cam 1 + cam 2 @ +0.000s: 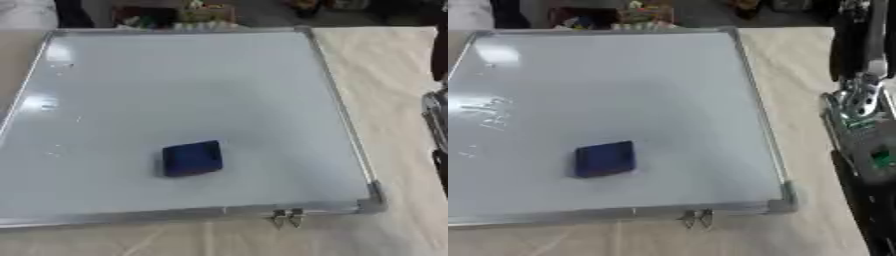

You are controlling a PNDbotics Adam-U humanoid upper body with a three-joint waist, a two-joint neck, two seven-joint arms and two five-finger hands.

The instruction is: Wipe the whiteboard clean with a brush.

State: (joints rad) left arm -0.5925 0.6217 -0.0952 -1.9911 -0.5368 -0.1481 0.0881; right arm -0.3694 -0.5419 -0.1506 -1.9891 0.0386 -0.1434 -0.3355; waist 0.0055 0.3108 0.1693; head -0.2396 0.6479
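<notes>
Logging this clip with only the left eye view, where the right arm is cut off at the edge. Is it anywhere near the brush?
Observer: No. The right eye view shows the right arm over the table, right of the whiteboard and apart from the blue brush.
Operator: Can you see its hand?
Observer: Not clearly. I see silver and black arm parts with a small green patch; the lower end is dark at the picture's edge.

The whiteboard (192,90) has a smooth, glossy white face that catches pale glare, edged by a dull silver metal frame (337,100) with small metal clips (287,217) on its near side. The brush (192,158) looks dark blue and matt, like felt. The table (394,90) shows a pale, matt cover with creases.
</notes>
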